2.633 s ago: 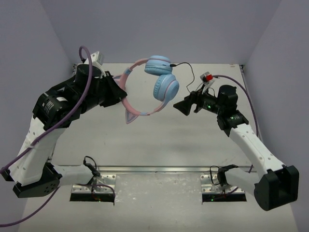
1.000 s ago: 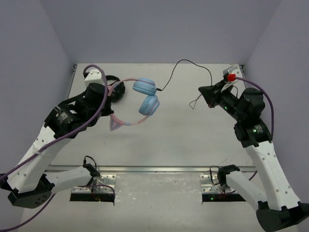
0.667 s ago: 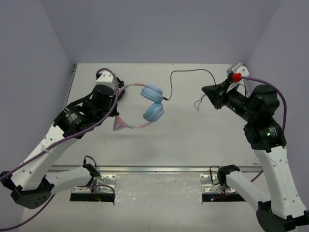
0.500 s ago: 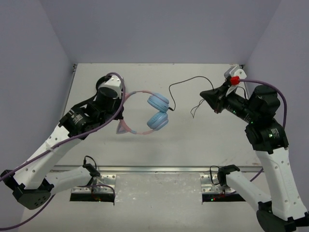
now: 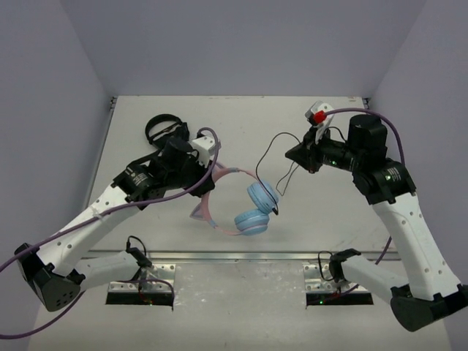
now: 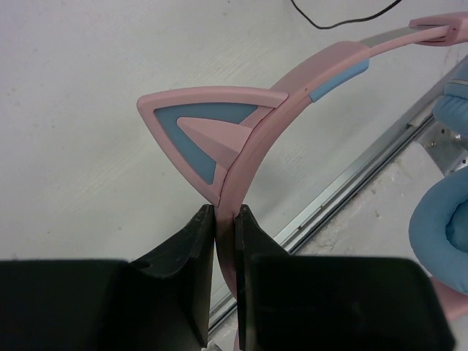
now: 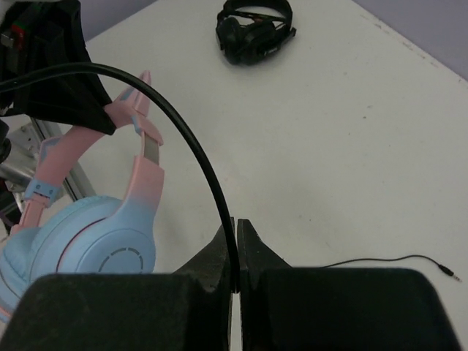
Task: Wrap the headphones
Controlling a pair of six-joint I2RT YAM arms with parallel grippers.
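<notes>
The headphones hang in the air over the near middle of the table. Their pink headband [image 5: 217, 191] [image 6: 292, 93] carries a cat ear [image 6: 199, 126], and the two light-blue earcups [image 5: 262, 197] [image 7: 88, 248] dangle at its lower end. My left gripper [image 5: 208, 172] [image 6: 225, 216] is shut on the headband just below the cat ear. The thin black cable [image 5: 272, 146] [image 7: 184, 126] arcs from an earcup up to my right gripper [image 5: 291, 153] [image 7: 236, 228], which is shut on it. The cable's loose plug end [image 7: 446, 272] lies on the table.
All-black headphones [image 5: 162, 129] [image 7: 254, 29] lie at the back left of the table. A metal rail [image 5: 234, 256] [image 6: 365, 168] runs along the near edge, with the arm bases on its near side. Walls close in the table on three sides.
My left arm has carried the headphones from the back left toward the near middle. My right gripper has risen a little with the cable, which now loops closer to the earcups.
</notes>
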